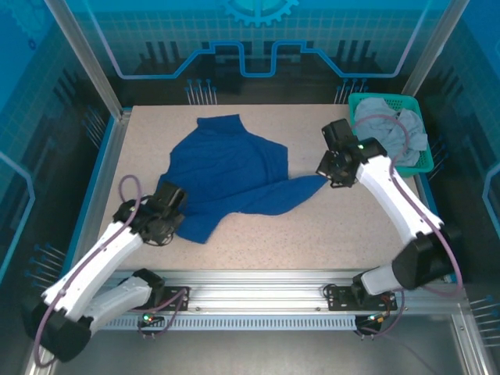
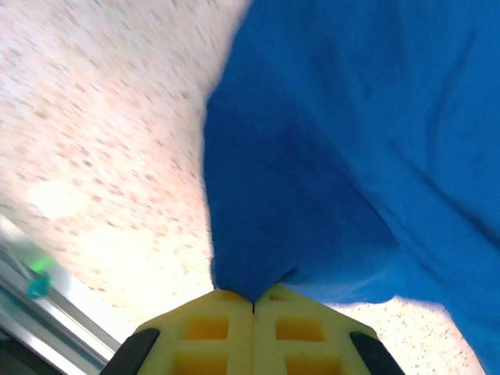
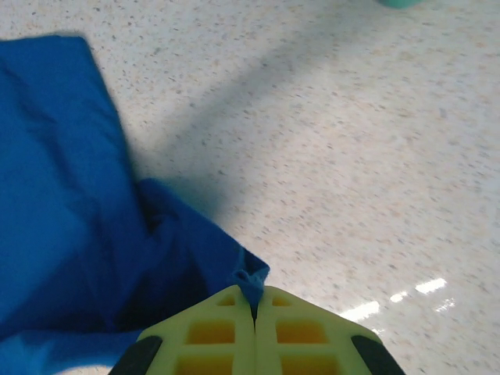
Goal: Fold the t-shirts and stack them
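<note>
Overhead: the blue t-shirt (image 1: pixel 226 176) lies spread on the desk (image 1: pixel 312 234) between the left gripper (image 1: pixel 176 224) and the right gripper (image 1: pixel 328 178); the grey t-shirt (image 1: pixel 387 129) sits beyond the right one.
Left wrist: the left gripper (image 2: pixel 253 301) is pinched on blue cloth at its tips.
Right wrist: the right gripper (image 3: pixel 255 301) is likewise nipping a corner.

No words, numbers or brand names could be read in any view. The closest thing to a sign was the light-blue gear-shaped emblem (image 1: pixel 258 9) printed at the top of the translucent teal back panel (image 1: pixel 156 39), and it carried no lettering. The royal blue cloth t-shirt (image 1: pixel 226 176) showed only plain fabric, with no print legible on it.
</note>
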Available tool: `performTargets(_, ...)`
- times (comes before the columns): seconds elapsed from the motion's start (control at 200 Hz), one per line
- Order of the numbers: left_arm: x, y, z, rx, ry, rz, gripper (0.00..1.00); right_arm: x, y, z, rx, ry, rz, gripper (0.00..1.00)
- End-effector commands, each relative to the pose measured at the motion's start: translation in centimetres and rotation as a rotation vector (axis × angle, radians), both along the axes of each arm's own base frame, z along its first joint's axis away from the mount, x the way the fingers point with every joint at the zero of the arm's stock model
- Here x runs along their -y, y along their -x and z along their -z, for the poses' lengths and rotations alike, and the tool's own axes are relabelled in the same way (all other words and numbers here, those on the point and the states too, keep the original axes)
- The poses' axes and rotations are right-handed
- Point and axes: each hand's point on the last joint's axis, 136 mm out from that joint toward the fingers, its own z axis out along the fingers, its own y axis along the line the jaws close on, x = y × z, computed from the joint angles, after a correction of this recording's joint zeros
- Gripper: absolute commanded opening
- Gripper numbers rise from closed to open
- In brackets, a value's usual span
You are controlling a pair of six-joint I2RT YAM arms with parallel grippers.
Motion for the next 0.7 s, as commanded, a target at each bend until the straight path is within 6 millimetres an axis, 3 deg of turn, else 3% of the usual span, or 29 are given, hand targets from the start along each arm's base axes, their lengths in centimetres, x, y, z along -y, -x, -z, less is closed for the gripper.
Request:
performTargets(0.0, -4.2, 2.1, -3.2, 0.075, -0.166, -0.051, 0.0, 1.7, 5.5, 1.4, -0.076, 0.064, 0.001, 0.0)
performTargets(0.11, -5.4, 1.3, -7.4, 0.246, -0.199, -0.065, 0.0, 0.6, 8.7, 3.0, -0.088, 0.002, -0.087, 0.0)
performTargets(0.16, -5.2, 0.1, -9.7, 0.333, -0.21, -0.035, 0.0, 0.1, 9.2, 3.3, -0.076, -0.035, -0.113, 0.0)
performTargets(0.24, -4.1, -2.4, -12.9, 0.447, -0.213, 0.028, 0.0, -0.2, 8.8, 2.8, -0.03, -0.064, -0.119, 0.0)
performTargets(0.32, -3.1, -4.7, -15.5, 0.5, -0.226, 0.064, 0.0, -0.4, 6.7, 0.9, 0.044, -0.079, -0.119, 0.0)
performTargets(0.435, -1.4, -8.1, -19.5, 0.574, -0.238, 0.119, 0.0, -0.7, 2.3, -3.5, 0.141, -0.09, -0.116, 0.0)
performTargets(0.545, -1.0, -10.9, -24.4, 0.679, -0.243, 0.116, 0.0, -0.7, -1.6, -9.9, 0.281, -0.093, -0.122, 0.0)
performTargets(0.695, -1.3, -12.6, -33.0, 0.89, -0.275, 0.101, 0.0, -0.6, -3.8, -18.1, 0.465, -0.089, -0.151, 0.0)
